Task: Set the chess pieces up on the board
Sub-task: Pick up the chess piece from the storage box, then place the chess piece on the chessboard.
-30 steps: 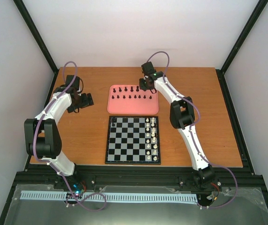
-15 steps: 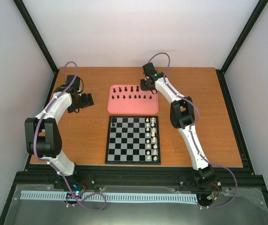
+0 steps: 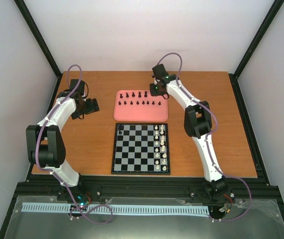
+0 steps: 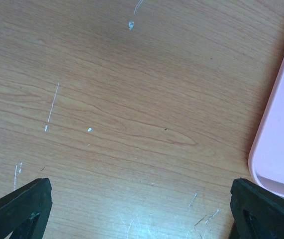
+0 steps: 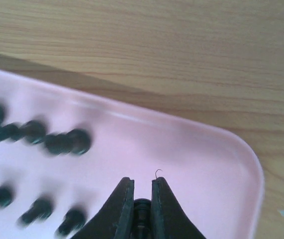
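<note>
Only one black piece [image 3: 120, 130] stands on the board [image 3: 137, 155]; the other black pieces [image 3: 139, 102] sit on the pink tray [image 3: 141, 115], where the right gripper [image 5: 142, 199] pinches a held piece [image 5: 142, 208]; the left gripper [image 4: 142, 214] hangs spread wide beside the tray

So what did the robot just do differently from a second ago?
The right claw closed on a black chess piece near the pink tray's far right corner, and its elbow swung slightly right. The left claw, the board and the other pieces stayed put.
</note>
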### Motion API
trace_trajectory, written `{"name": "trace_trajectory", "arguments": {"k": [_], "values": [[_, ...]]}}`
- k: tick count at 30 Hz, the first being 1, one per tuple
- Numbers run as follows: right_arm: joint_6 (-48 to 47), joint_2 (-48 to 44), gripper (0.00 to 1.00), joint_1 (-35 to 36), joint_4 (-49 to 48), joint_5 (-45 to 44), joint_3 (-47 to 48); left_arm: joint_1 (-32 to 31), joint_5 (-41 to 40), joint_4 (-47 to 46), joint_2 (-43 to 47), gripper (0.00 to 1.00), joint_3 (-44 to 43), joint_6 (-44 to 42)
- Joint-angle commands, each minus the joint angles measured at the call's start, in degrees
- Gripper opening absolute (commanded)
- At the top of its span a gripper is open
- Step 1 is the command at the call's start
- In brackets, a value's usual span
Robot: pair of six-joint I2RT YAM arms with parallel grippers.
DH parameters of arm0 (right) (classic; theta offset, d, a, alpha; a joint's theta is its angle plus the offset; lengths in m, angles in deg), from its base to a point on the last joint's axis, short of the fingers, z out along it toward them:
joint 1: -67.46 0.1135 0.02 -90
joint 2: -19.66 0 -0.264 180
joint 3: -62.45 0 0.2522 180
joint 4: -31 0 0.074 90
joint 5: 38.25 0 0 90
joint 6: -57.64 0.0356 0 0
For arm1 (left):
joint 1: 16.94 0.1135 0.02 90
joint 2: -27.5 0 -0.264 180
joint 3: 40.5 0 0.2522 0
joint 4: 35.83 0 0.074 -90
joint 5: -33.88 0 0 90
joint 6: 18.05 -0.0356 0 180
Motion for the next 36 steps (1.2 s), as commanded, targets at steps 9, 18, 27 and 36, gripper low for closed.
{"name": "trace_trajectory", "arguments": {"k": [9, 18, 27, 36], "values": [[-4.6, -29.6, 0.05, 11.4, 1.7, 2.8, -23.2, 0.0, -1.1, 1.7, -0.3, 1.0, -3.3, -0.3], [-0.7, -36.6, 0.05, 27.4, -0.3, 1.7, -36.8, 0.0, -0.3, 1.2, 0.7, 1.0, -2.1, -0.1], [0.4, -32.1, 0.05, 33.4, -3.8, 3.2, -37.9, 0.0, -0.4, 1.2, 1.8, 1.0, -2.1, -0.1], [-1.7, -27.6, 0.05, 33.6, -7.2, 5.4, -37.6, 0.0, -0.5, 0.7, 2.5, 1.0, -1.3, 0.0]]}}
